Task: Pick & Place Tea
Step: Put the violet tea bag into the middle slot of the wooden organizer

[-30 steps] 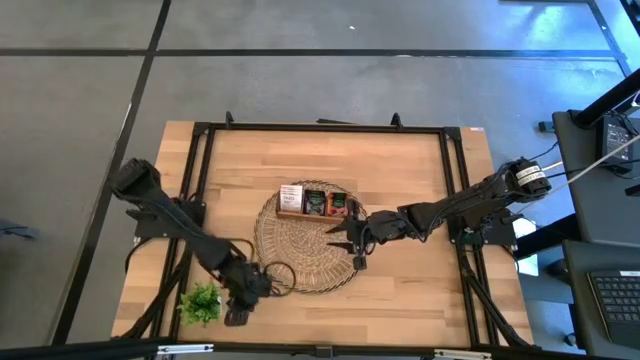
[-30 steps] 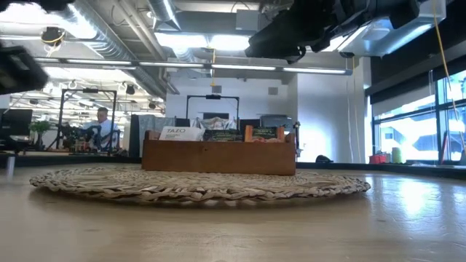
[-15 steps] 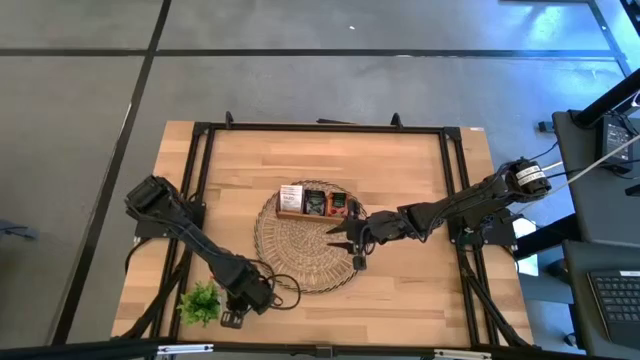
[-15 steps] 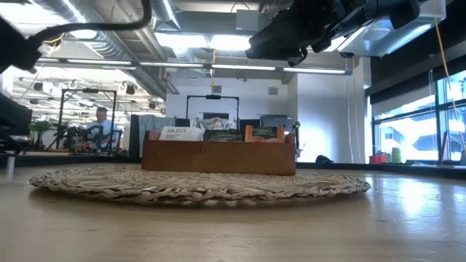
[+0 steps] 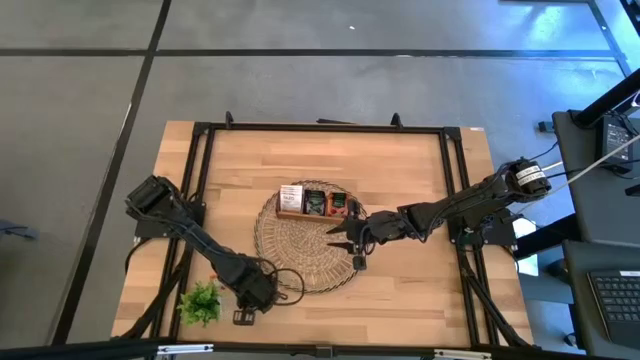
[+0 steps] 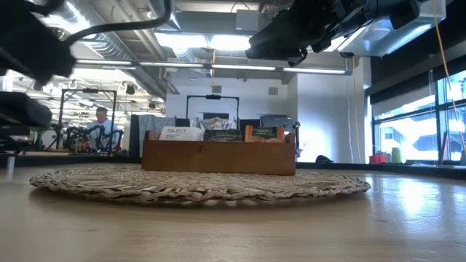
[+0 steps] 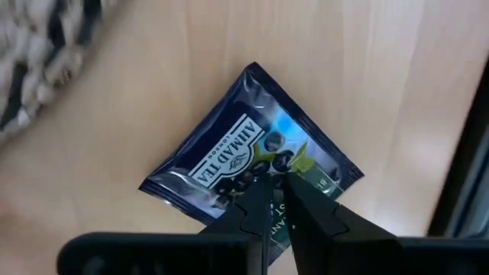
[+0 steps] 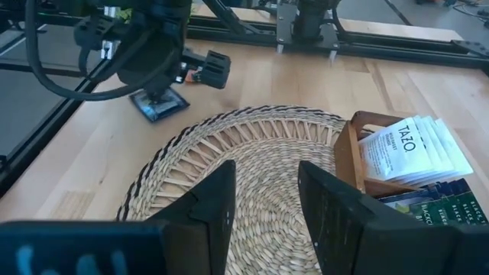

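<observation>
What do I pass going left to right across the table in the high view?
Green plant sprig → left hand on a dark tea sachet → wicker mat → right hand, open above the mat's right part.

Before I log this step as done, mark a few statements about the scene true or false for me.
1. The left gripper is over a dark blue tea sachet on bare wood. True.
2. That sachet lies on the wicker mat. False: it is beside the mat.
3. The right gripper holds a sachet. False: it is open and empty above the mat.
4. The wooden tray stands on the mat with sachets in it. True.
</observation>
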`<action>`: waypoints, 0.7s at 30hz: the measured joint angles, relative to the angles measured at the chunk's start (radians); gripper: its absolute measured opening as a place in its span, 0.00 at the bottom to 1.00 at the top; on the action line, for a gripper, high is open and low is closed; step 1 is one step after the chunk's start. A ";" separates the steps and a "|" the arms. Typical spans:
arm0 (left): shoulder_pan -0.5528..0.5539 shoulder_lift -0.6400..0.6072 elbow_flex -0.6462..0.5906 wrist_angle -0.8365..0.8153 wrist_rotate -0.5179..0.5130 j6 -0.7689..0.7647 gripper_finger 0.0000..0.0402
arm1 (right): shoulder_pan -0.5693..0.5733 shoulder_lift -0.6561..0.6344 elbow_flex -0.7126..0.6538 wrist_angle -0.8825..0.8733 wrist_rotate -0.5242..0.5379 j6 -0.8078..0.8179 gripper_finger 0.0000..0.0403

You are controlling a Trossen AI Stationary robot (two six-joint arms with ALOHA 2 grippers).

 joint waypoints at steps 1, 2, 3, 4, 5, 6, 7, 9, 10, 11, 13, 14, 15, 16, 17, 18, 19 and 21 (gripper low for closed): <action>0.004 0.000 0.000 0.021 -0.002 -0.022 0.08 | 0.000 0.000 0.000 0.000 0.000 0.000 0.36; 0.009 0.000 0.000 0.048 -0.007 -0.034 0.08 | 0.000 0.000 0.000 0.000 0.000 0.000 0.36; 0.012 0.000 0.000 0.080 -0.019 -0.045 0.08 | 0.000 0.000 0.000 0.000 0.000 0.000 0.36; 0.015 0.000 0.000 0.111 -0.037 -0.053 0.08 | 0.000 0.000 0.000 0.000 -0.001 0.000 0.36; 0.018 0.000 0.000 0.143 -0.061 -0.059 0.08 | 0.000 0.003 0.000 0.000 -0.001 0.000 0.36; 0.022 0.000 0.000 0.173 -0.084 -0.065 0.08 | 0.000 0.007 0.000 0.001 -0.004 0.001 0.36; 0.026 0.003 0.000 0.202 -0.103 -0.074 0.08 | 0.000 0.013 0.000 -0.002 -0.007 0.006 0.36; 0.036 0.018 0.000 0.259 -0.121 -0.098 0.08 | 0.001 0.030 0.000 -0.001 -0.008 0.031 0.36; 0.042 0.032 0.000 0.281 -0.122 -0.108 0.08 | 0.002 0.043 0.000 0.000 -0.008 0.047 0.36; 0.049 0.050 0.000 0.310 -0.121 -0.120 0.08 | 0.005 0.058 0.000 0.001 -0.008 0.053 0.36; 0.062 0.078 0.002 0.362 -0.110 -0.148 0.08 | 0.014 0.089 0.000 -0.001 -0.008 0.052 0.36; 0.070 0.093 0.004 0.388 -0.100 -0.168 0.08 | 0.022 0.105 0.000 0.007 -0.008 0.051 0.36; 0.079 0.105 0.005 0.406 -0.080 -0.175 0.08 | 0.029 0.117 0.000 0.014 -0.008 0.049 0.36; 0.089 0.111 0.006 0.410 -0.052 -0.171 0.08 | 0.034 0.128 0.000 0.026 -0.008 0.049 0.36; 0.098 0.112 0.004 0.421 -0.024 -0.152 0.08 | 0.040 0.138 0.000 0.036 -0.010 0.048 0.36; 0.105 0.109 0.003 0.433 -0.002 -0.133 0.08 | 0.043 0.143 0.000 0.040 -0.011 0.048 0.36; 0.109 0.104 0.001 0.441 0.000 -0.111 0.08 | 0.045 0.145 0.000 0.042 -0.010 0.048 0.36; 0.115 0.095 -0.001 0.452 -0.007 -0.072 0.08 | 0.044 0.145 0.000 0.047 -0.010 0.046 0.36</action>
